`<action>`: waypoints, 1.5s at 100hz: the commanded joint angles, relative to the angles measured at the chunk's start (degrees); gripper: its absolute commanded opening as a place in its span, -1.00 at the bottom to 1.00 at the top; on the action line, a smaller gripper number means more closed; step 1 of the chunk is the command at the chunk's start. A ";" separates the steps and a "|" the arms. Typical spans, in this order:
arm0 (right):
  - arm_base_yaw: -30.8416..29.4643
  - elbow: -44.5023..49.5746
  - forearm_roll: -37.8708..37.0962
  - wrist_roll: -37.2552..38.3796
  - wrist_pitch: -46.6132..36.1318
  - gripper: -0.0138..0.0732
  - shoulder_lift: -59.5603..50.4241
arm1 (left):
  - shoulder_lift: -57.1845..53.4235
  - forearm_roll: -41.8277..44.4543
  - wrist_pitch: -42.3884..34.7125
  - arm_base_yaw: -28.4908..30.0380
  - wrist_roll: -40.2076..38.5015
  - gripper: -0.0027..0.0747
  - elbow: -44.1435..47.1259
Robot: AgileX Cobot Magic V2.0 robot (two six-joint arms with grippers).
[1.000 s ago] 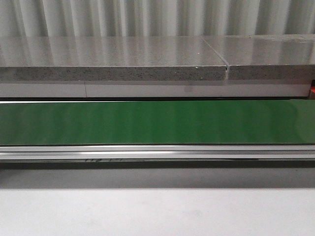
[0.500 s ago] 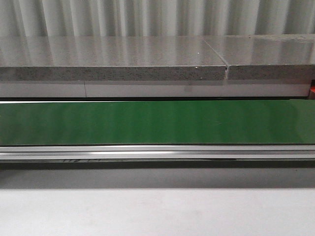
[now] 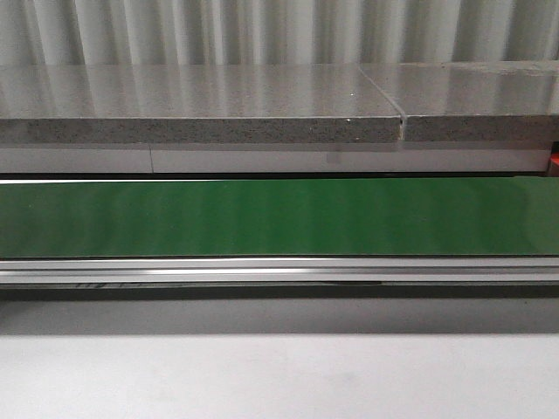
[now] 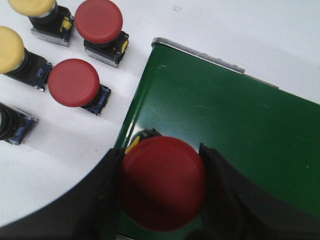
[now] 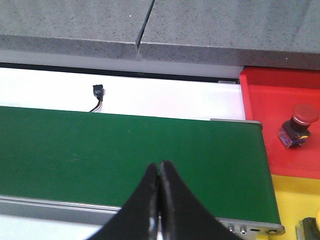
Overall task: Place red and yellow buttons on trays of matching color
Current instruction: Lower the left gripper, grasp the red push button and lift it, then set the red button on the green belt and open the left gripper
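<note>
In the left wrist view my left gripper (image 4: 161, 165) is shut on a red button (image 4: 162, 182), held over the end of the green belt (image 4: 225, 120). On the white table beside the belt stand two more red buttons (image 4: 74, 82) (image 4: 98, 21) and two yellow buttons (image 4: 7, 49) (image 4: 31, 5). In the right wrist view my right gripper (image 5: 160, 167) is shut on nothing above the belt (image 5: 125, 155). A red tray (image 5: 280, 100) holds one red button (image 5: 299, 125); a yellow tray (image 5: 295, 200) lies beside it. Neither gripper shows in the front view.
The front view shows the green belt (image 3: 279, 216) with its metal rail (image 3: 279, 272), a grey stone shelf (image 3: 201, 109) behind and the white table (image 3: 279, 375) in front. A small black connector (image 5: 98, 92) lies beyond the belt. A dark-bodied part (image 4: 12, 125) sits at the left wrist view's edge.
The front view shows no visible change in the belt, shelf or table apart from a shifting reflection on the rail.
</note>
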 commanded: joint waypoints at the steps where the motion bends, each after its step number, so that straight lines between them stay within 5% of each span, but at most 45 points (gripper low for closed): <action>1: 0.00 -1.43 0.29 -0.43 -3.80 -0.84 -0.06 | -0.31 -0.50 -2.84 -0.51 0.05 -0.98 -1.83; 31: 0.00 -1.43 0.29 -0.43 -3.80 -0.84 -0.06 | 0.79 -2.93 -2.84 -0.51 3.27 -0.83 -1.83; 44: 0.00 -1.43 0.29 -0.43 -3.80 -0.84 -0.06 | 0.79 -3.55 -2.32 -0.51 4.63 -0.22 -1.83; 56: 0.00 -1.43 0.29 -0.43 -3.80 -0.84 -0.06 | 0.79 -5.30 -2.19 -0.51 6.71 0.59 -1.83; 65: 0.00 -1.43 0.29 -0.43 -3.80 -0.84 -0.06 | 0.41 -7.01 -2.19 -0.51 8.74 0.86 -1.83; 120: 0.00 -1.43 0.29 -0.43 -3.80 -0.84 -0.06 | -12.18 -11.38 -2.62 -0.14 14.02 0.85 -1.83; 150: 0.00 -1.43 0.29 -0.43 -3.80 -0.84 -0.06 | -13.31 -11.38 -3.02 6.28 10.63 0.85 0.62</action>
